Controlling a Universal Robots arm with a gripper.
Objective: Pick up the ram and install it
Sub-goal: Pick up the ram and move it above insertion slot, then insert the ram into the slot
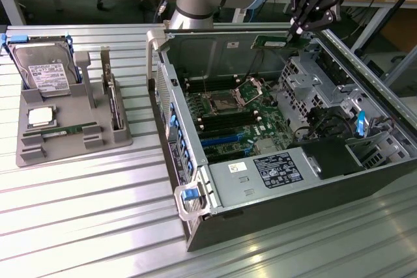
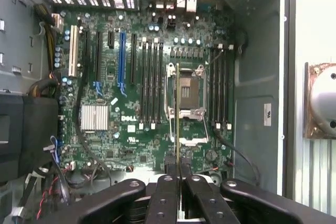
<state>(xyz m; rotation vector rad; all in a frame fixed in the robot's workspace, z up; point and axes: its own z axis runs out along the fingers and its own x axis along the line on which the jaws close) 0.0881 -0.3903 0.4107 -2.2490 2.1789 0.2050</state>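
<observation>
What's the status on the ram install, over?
Gripper shut on the ram. Ram held above the open computer case, not yet seated in a motherboard slot. Nothing seen between ram and board.

hand point(image 2: 179, 180) | clamped on ram point(image 2: 178, 114), edge-on | over motherboard point(image 2: 121, 145), across processor socket point(image 2: 190, 92)

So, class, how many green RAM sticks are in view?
2: the ram held by the gripper above the open case; a second stick in the grey tray, exterior view's left. Others may be hidden.
</observation>
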